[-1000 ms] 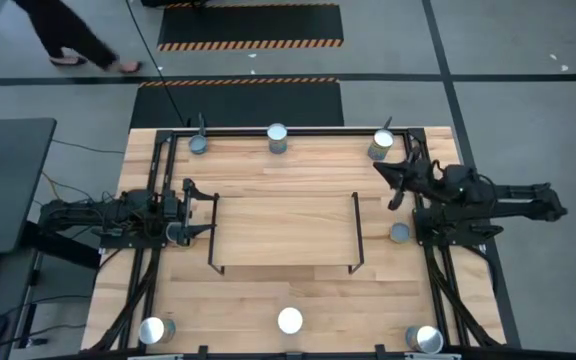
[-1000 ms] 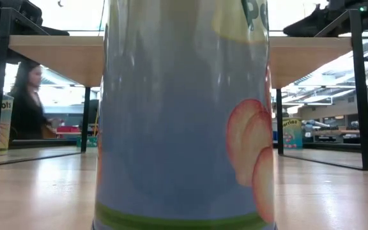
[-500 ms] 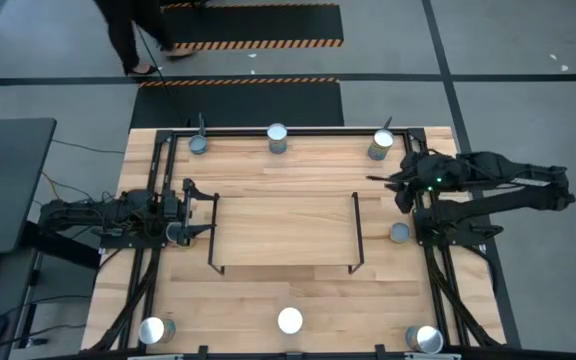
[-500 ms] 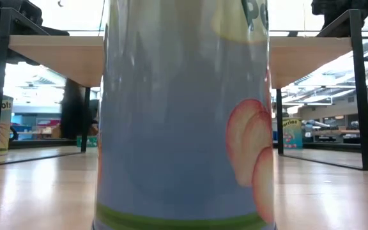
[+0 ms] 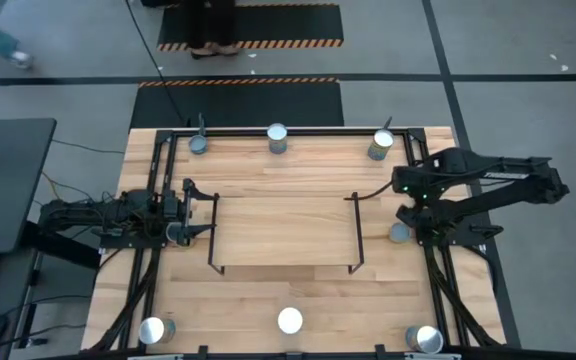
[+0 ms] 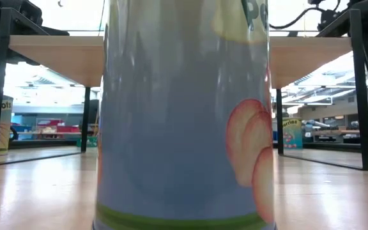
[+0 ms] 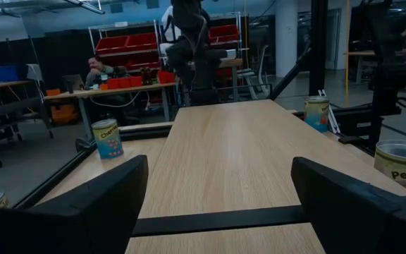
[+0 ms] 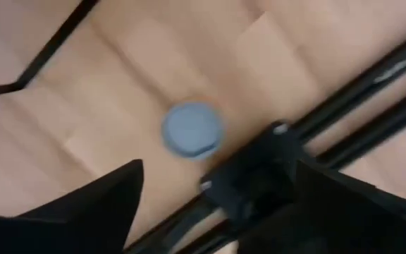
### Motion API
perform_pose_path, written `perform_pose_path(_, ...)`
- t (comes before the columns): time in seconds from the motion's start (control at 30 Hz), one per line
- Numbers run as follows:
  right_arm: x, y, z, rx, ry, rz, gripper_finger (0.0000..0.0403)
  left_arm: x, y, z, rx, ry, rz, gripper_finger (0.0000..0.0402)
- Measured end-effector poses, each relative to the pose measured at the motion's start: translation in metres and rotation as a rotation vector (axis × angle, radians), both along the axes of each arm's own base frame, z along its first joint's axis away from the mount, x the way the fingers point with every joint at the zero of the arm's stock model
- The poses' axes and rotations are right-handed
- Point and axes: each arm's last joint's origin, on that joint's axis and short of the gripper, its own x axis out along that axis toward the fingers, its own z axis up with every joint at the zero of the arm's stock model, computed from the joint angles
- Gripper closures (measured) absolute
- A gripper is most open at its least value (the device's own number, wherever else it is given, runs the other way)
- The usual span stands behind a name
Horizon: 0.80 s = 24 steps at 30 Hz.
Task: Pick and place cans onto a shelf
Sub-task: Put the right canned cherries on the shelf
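Looking straight down, the shelf (image 5: 283, 232) sits in the middle of the table (image 5: 288, 290) with nothing on its light-wood board, black wire frames at both ends. All the cans are on the tabletop around it: three along the far edge, at far-left (image 5: 199, 145), far-middle (image 5: 277, 138) and far-right (image 5: 379, 146); three along the near edge, at near-left (image 5: 152, 331), near-middle (image 5: 289, 320) and near-right (image 5: 425, 339); plus one just off each end of the shelf, the left one (image 5: 175, 232) and the right one (image 5: 399, 232).

The right gripper (image 5: 400, 215) hangs over that right-side can, arm folded back toward the right edge of the table. Its wrist camera looks down on the can's round top (image 8: 192, 130) with the two dark fingers (image 8: 83, 212) spread wide and nothing between them, so it's open and not touching the can.

The left gripper (image 5: 204, 212) sits at the left end of the shelf, right by the left-side can, pointing across the board. Its fingers (image 7: 97, 201) are spread apart too, holding nothing.

From table height, the near-middle can fills most of the picture, peach label (image 6: 184, 115) facing the camera. A person (image 7: 99, 70) sits at a desk in the room behind.
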Motion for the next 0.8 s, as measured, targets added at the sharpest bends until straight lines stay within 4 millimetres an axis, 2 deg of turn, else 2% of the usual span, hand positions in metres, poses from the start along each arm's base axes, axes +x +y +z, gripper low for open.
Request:
perform_pose_path(0.1,-0.003,0.001,-0.004,0.017,0.048,-0.088,0.0005,0.0,0.0,0.0,0.0,0.0,0.0,0.0045)
perform_pose_path(0.3,-0.02,0.003,-0.01,0.033,0.03,-0.319,0.0015,0.0,0.0,0.0,0.0,0.0,0.0,0.0045)
perform_pose_path(0.47,-0.025,0.009,-0.02,0.024,0.039,-0.285,0.0022,0.0,0.0,0.0,0.0,0.0,0.0,0.0045)
perform_pose_path(0.7,-0.011,0.017,-0.028,0.001,0.032,-0.12,0.0032,0.0,0.0,0.0,0.0,0.0,0.0,0.0045)
perform_pose_path(0.8,-0.005,0.018,-0.032,-0.03,0.081,-0.205,0.0033,0.0,0.0,0.0,0.0,0.0,0.0,0.0045)
